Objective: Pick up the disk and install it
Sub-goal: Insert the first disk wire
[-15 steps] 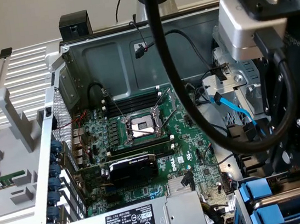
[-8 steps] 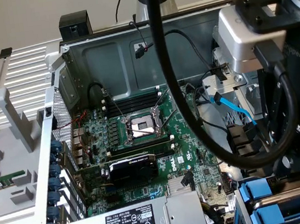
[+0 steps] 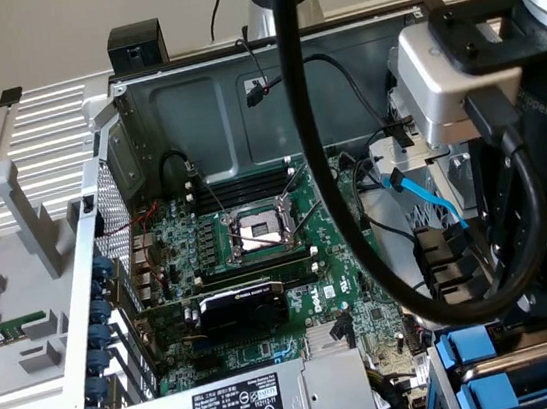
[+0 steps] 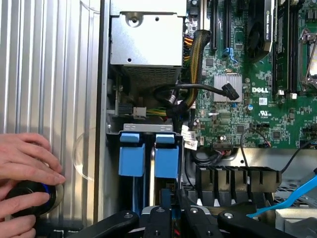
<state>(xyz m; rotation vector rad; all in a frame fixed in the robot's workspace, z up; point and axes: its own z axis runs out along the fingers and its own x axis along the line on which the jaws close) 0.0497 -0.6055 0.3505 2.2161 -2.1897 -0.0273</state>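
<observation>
While the gripper (image 4: 171, 220) stood over the bay at the exterior view's near right, nearly closed, it appeared to grip the disk (image 4: 166, 156) by its blue frame, already mostly seated beside another blue carrier (image 4: 132, 153).

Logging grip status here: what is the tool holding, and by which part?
Cannot be told. The tool is at the end of the blue-framed disk standing in the drive bay, but the contact is hidden.
</observation>
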